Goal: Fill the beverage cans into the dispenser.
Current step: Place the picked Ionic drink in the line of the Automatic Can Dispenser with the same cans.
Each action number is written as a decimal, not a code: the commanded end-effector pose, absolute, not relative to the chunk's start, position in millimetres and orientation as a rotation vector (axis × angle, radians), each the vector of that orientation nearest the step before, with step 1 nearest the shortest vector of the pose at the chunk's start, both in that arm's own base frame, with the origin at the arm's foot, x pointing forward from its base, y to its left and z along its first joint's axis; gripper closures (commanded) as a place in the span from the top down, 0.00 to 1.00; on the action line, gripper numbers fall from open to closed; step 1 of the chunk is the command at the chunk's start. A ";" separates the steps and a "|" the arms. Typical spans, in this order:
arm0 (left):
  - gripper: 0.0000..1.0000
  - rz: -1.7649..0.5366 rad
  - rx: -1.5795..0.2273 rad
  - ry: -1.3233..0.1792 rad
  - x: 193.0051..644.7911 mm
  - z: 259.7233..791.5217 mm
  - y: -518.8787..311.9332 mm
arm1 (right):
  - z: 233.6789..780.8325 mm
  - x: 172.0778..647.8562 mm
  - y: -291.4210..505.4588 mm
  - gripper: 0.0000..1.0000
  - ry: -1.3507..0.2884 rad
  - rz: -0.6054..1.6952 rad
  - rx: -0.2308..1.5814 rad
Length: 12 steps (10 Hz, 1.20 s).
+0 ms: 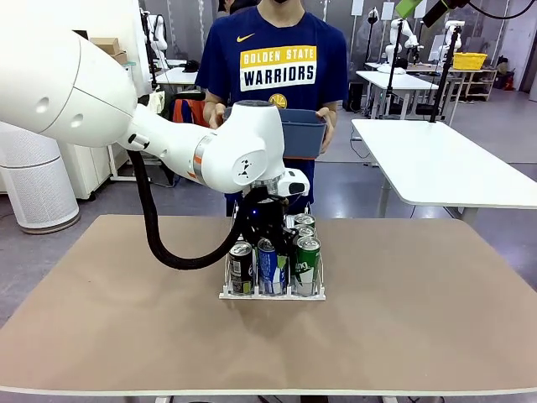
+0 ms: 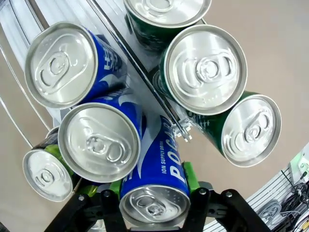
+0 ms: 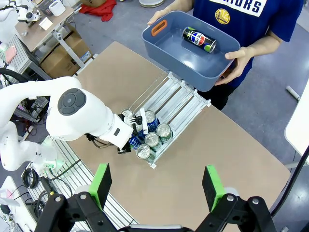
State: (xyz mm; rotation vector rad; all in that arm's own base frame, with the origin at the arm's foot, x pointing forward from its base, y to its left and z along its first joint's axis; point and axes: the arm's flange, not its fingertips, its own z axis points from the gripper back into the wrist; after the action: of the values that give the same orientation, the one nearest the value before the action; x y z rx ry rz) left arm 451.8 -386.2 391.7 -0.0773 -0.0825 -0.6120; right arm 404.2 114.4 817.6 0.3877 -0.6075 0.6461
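Blue can (image 2: 159, 169) with white lettering sits low in the centre of the left wrist frame, clamped between the left gripper's (image 2: 152, 188) green pads. Other cans (image 1: 307, 264) crowd the white wire dispenser (image 1: 252, 295) at mid-table. Right gripper (image 3: 157, 186) gapes wide, empty. A person's hands (image 3: 239, 60) hold a blue-grey bin (image 3: 164, 53) at upper centre.

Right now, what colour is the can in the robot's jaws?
Blue can, white letters; clearest in left wrist view.
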 end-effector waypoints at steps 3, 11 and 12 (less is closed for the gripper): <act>0.57 -0.607 -0.080 -0.086 449.9 391.9 -385.6 | 817.5 403.5 113.9 1.00 -0.608 0.645 0.387; 1.00 -0.614 -0.085 -0.127 450.1 414.7 -389.9 | 817.5 403.5 113.9 1.00 -0.608 0.645 0.387; 1.00 -0.614 -0.085 -0.127 450.1 414.7 -389.9 | 817.5 403.5 113.9 1.00 -0.608 0.645 0.387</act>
State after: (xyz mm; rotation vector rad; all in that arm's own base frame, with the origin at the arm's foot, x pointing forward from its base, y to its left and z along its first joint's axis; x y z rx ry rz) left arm 449.3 -389.5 422.0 -0.0852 -0.1414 -0.6151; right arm 404.2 114.4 817.6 0.3877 -0.6076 0.6461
